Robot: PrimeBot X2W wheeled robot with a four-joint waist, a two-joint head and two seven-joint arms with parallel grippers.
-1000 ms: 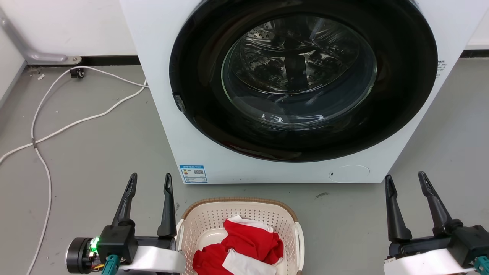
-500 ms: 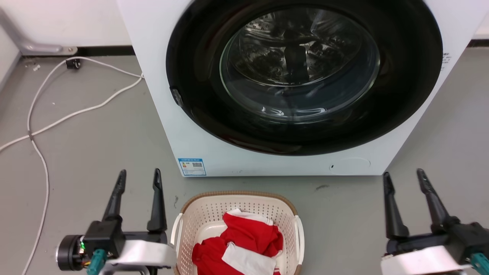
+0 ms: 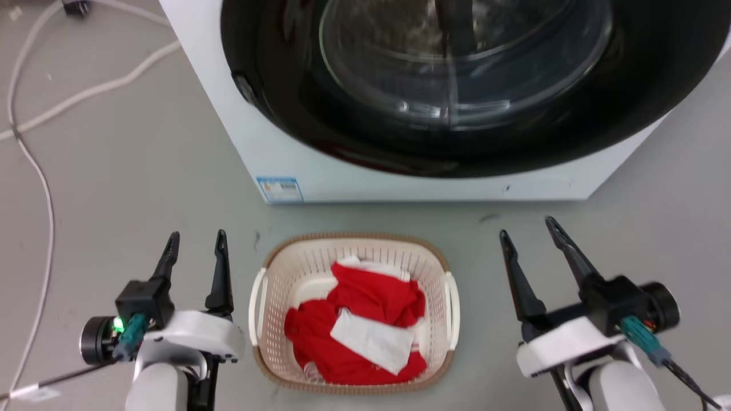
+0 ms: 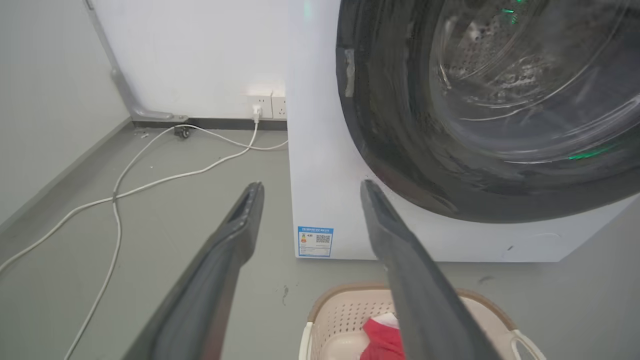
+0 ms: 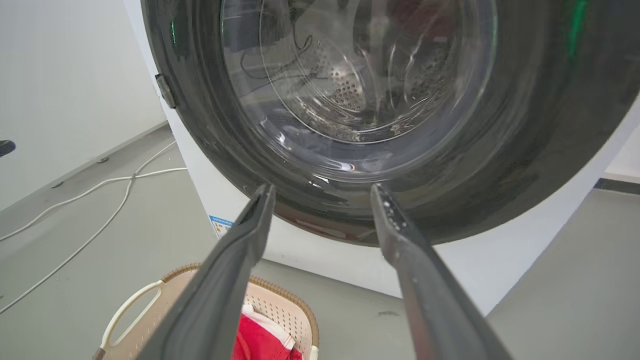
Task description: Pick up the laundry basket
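The cream laundry basket [image 3: 274,285] with a brown woven-look rim sits on the grey floor before the washer, holding red and white clothes [image 3: 365,325]. Its white handles show on both sides. My left gripper [image 3: 196,237] is open just left of the basket, fingers pointing toward the washer, apart from the left handle. On the basket's right, my right gripper [image 3: 526,226] stands open, further from that side's handle. The left wrist view shows the basket [image 4: 340,310] at its bottom edge, past the open left gripper [image 4: 310,186]. In the right wrist view the basket [image 5: 280,300] lies low left of the open right gripper [image 5: 322,187].
A white front-loading washer [image 3: 320,177] with a large dark round door stands just beyond the basket. White cables [image 3: 34,165] trail over the floor at the left, running to a wall socket [image 4: 265,106]. Bare grey floor lies on both sides of the basket.
The camera has tilted down, so the washer and basket sit higher in view and the whole basket shows. The right gripper has come in leftward toward the basket.
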